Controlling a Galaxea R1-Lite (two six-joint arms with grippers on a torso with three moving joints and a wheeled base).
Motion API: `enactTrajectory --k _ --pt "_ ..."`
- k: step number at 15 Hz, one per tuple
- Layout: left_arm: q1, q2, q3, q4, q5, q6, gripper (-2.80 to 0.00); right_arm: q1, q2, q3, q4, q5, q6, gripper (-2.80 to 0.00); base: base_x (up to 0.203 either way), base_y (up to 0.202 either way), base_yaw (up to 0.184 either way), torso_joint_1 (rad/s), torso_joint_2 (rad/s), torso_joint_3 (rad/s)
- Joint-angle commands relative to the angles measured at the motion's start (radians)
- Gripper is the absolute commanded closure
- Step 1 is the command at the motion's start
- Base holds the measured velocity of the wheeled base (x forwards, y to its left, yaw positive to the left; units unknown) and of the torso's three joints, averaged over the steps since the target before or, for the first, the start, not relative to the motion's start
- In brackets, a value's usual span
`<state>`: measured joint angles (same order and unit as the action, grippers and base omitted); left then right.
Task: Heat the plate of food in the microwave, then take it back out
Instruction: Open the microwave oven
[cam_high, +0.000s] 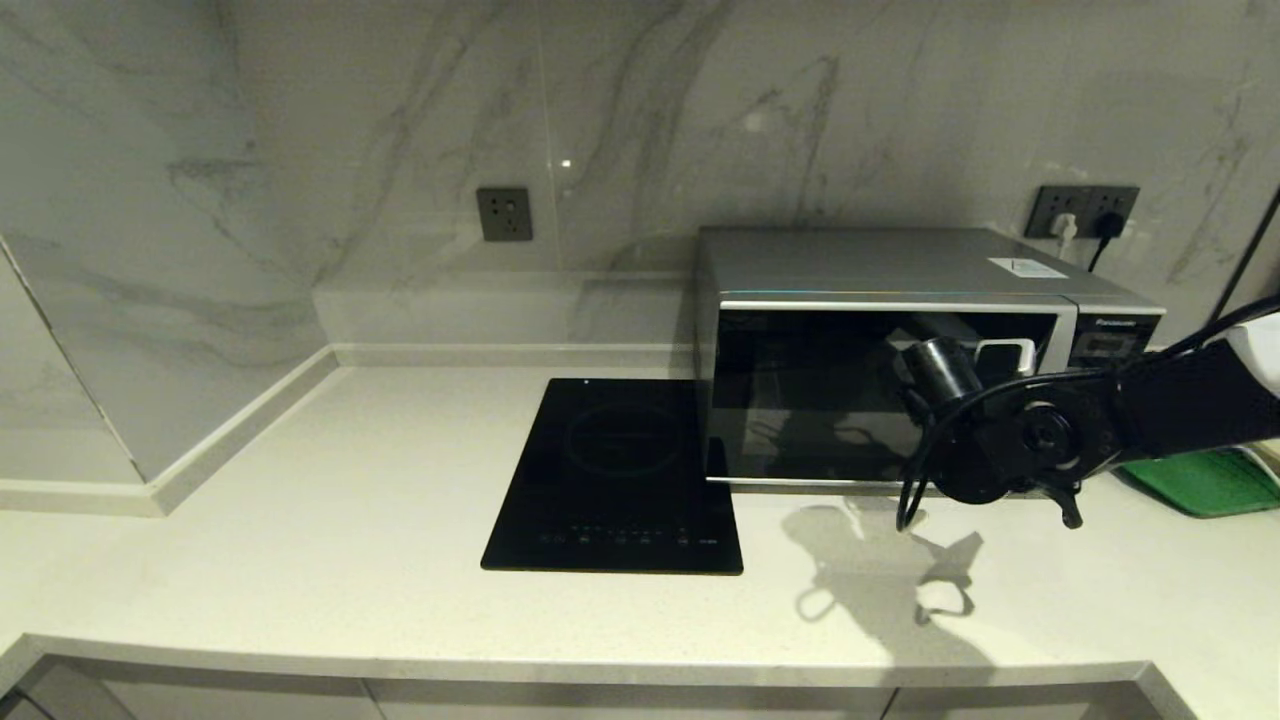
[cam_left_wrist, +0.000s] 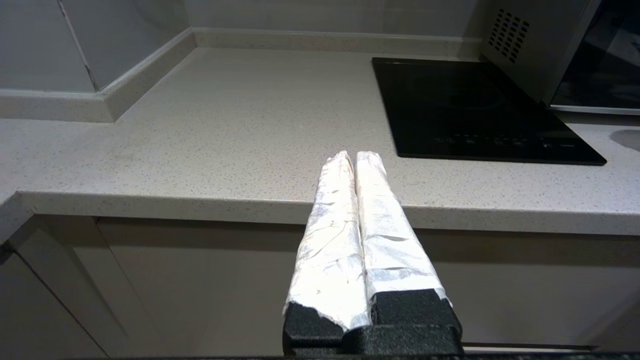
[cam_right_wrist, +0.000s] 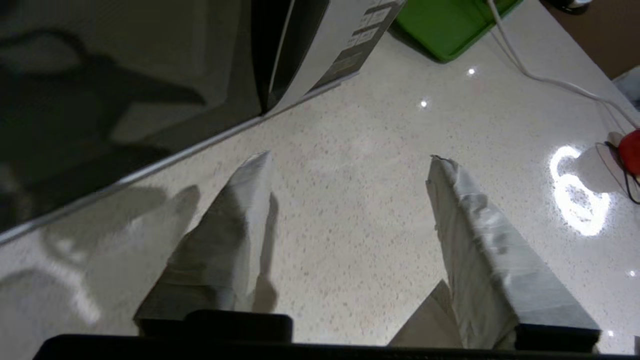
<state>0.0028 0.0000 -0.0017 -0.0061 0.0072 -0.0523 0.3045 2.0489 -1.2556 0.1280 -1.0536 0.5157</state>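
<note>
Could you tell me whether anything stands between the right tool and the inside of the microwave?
Yes: the microwave has its dark glass door closed. The right tool hangs open over the counter just in front of it. No plate shows.

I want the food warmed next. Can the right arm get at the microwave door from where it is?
Probably yes: the right gripper hangs open just above the counter before the shut microwave door, nothing between.

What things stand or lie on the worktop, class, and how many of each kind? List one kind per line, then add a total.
Microwave: 1
Black induction hob: 1
Green tray: 1
Small red thing, only partly in view: 1
Total: 4
</note>
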Motion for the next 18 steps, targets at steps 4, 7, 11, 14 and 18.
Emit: enactTrajectory --k 4,7,11,14,18 --pt "0.0 0.0 0.0 0.0 0.001 0.0 0.0 -0.087 0.059 -0.086 0.001 -0.022 0.003 -2.8 0.0 0.0 0.0 0.0 0.0 0.0" --pt "0.0 0.0 0.0 0.0 0.0 0.0 0.0 -0.105 0.083 -0.132 0.002 -0.02 0.0 -2.8 0.0 0.0 0.0 0.0 0.0 0.0" --pt "0.0 0.0 0.0 0.0 0.0 -0.001 0.0 -0.124 0.124 -0.202 0.005 -0.022 -0.004 -2.8 0.0 0.0 0.0 0.0 0.0 0.0" --pt "0.0 0.0 0.0 0.0 0.0 0.0 0.0 -0.157 0.153 -0.241 0.004 -0.022 -0.003 -2.8 0.0 0.0 0.0 0.0 0.0 0.0" --pt "0.0 0.0 0.0 0.0 0.0 -0.001 0.0 -0.197 0.154 -0.251 0.001 -0.02 0.001 -2.8 0.0 0.0 0.0 0.0 0.0 0.0"
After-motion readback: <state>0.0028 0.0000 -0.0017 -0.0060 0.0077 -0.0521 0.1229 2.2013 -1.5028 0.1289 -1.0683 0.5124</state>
